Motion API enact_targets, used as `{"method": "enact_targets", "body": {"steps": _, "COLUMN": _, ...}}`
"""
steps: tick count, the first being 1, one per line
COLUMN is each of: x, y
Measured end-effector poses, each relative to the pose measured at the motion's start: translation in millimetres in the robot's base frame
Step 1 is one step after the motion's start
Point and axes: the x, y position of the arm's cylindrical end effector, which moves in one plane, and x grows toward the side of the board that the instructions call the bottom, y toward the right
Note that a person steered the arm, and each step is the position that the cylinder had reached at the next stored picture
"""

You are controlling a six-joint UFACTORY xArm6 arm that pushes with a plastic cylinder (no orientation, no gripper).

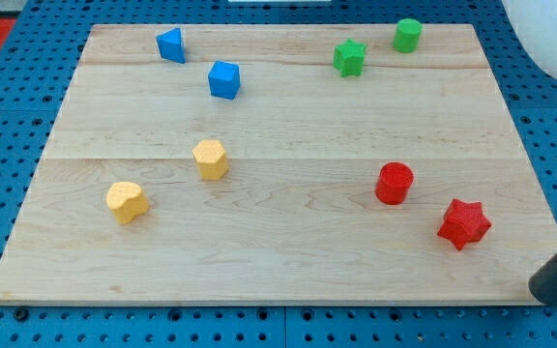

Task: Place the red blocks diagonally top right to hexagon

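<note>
A red cylinder (394,183) and a red star block (463,223) sit at the view's lower right of the wooden board (288,261). A yellow hexagon block (211,159) lies left of centre. A second yellow block (126,201), rounded, lies further to the lower left. The dark rod enters at the view's bottom right corner, and my tip (542,288) is over the board's bottom right corner, below and to the right of the red star, apart from it.
Two blue blocks (171,44) (224,79) lie at the top left. A green star block (350,57) and a green cylinder (407,35) lie at the top right. Blue pegboard surrounds the board. A white rounded object (549,34) sits at the top right corner.
</note>
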Motion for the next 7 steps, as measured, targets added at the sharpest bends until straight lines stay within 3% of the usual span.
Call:
{"method": "enact_targets", "body": {"steps": 3, "x": -18, "y": 29}}
{"method": "enact_targets", "body": {"steps": 4, "x": -61, "y": -14}}
{"method": "enact_targets", "body": {"steps": 5, "x": -66, "y": -63}}
{"method": "enact_targets", "body": {"steps": 6, "x": -69, "y": -71}}
{"method": "enact_targets", "body": {"steps": 7, "x": -34, "y": -74}}
